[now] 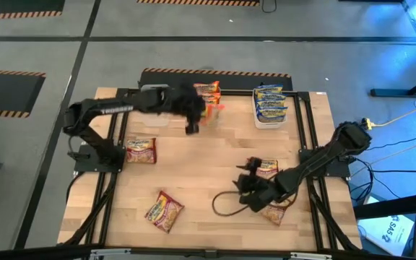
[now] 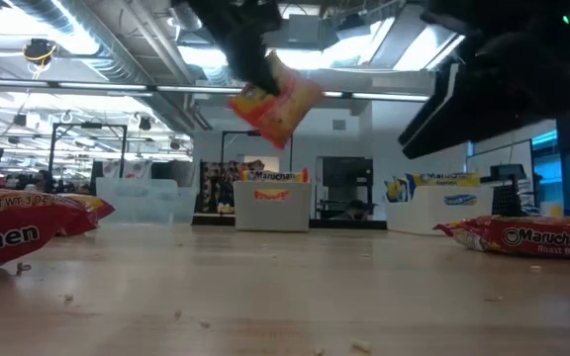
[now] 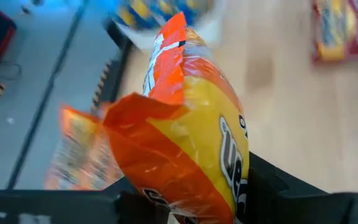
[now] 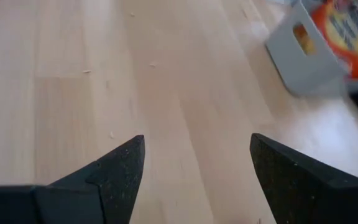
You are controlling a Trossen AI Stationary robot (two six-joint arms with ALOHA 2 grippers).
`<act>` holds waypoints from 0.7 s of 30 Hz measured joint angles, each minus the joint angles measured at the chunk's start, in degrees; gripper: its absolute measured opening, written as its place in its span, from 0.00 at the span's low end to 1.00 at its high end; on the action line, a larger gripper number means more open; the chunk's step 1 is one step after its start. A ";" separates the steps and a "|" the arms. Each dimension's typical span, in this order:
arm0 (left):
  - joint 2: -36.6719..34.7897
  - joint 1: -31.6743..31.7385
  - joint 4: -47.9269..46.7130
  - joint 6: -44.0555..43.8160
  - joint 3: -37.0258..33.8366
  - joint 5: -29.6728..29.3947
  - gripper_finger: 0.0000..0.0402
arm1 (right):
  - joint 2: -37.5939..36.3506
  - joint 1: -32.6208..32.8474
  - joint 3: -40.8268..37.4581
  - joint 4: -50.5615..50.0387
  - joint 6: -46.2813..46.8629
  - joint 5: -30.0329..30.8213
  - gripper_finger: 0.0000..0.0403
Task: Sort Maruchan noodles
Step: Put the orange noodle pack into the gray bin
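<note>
Holding an orange packet [image 3: 188, 134] aloft, your left gripper [image 1: 193, 115] hangs near the orange tub [image 1: 208, 97] at the far edge, likely to drop it with its kind. Your right gripper [image 4: 194, 174] hovers wide and empty over bare table [image 4: 73, 81], with red packets [image 1: 267, 167] close beside it.

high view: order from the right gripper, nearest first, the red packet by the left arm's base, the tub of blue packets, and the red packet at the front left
From the right gripper:
1. Red packet at the front left, toward the table's front edge.
2. Tub of blue packets, far right edge.
3. Red packet by the left arm's base, left side.
</note>
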 joint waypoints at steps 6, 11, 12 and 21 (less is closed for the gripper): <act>9.74 8.06 -15.41 7.96 18.60 4.00 0.32 | -3.77 0.07 -9.83 13.00 6.86 -0.53 0.70; 18.45 10.52 -26.24 15.96 30.39 4.53 0.32 | -3.46 0.09 -13.50 20.90 11.78 -1.41 0.70; 20.01 10.52 -28.24 17.28 31.96 4.50 0.32 | -3.42 0.09 -14.00 21.73 12.82 -1.58 0.70; 28.22 9.88 -32.44 23.06 34.72 0.25 0.32 | -3.09 0.11 -15.00 26.76 14.35 -1.58 0.70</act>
